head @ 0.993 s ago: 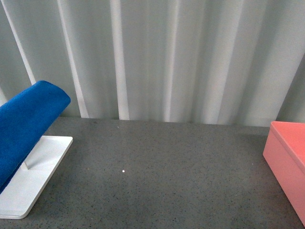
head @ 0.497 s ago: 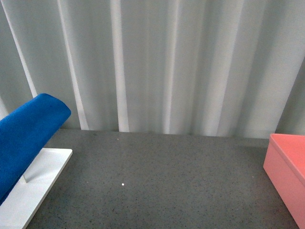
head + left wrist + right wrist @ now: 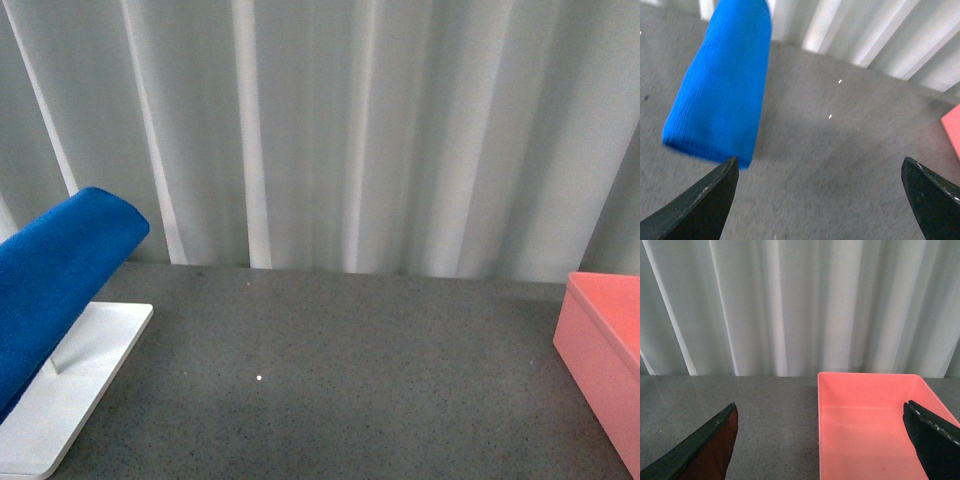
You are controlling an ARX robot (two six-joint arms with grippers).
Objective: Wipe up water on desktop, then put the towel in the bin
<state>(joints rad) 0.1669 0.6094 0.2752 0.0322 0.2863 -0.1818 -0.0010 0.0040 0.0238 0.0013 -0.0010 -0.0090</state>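
Pale pleated curtains [image 3: 400,130] close off the back of the scene, and below them the dark speckled desktop [image 3: 380,400] runs the full width of the front view. At far left we see the towel [image 3: 55,270], a thick blue roll-like drape sloping up toward the curtain, raised above a white flat rack base [image 3: 85,385] that lies on the desktop. Neither arm touches it. From the left wrist view the left gripper [image 3: 819,165] hangs over bare desktop with its jaws spread wide and nothing between them – the towel's hanging edge sits just beside one dark finger [image 3: 705,200]. Near the middle of the desktop we make out a tiny bright speck [image 3: 259,378]. At far right stands the bin [image 3: 600,345], pink, cut by the frame edge. The right gripper [image 3: 820,407] is likewise wide apart and holds nothing, and it faces the open bin – whose inside looks bare from the right wrist view.
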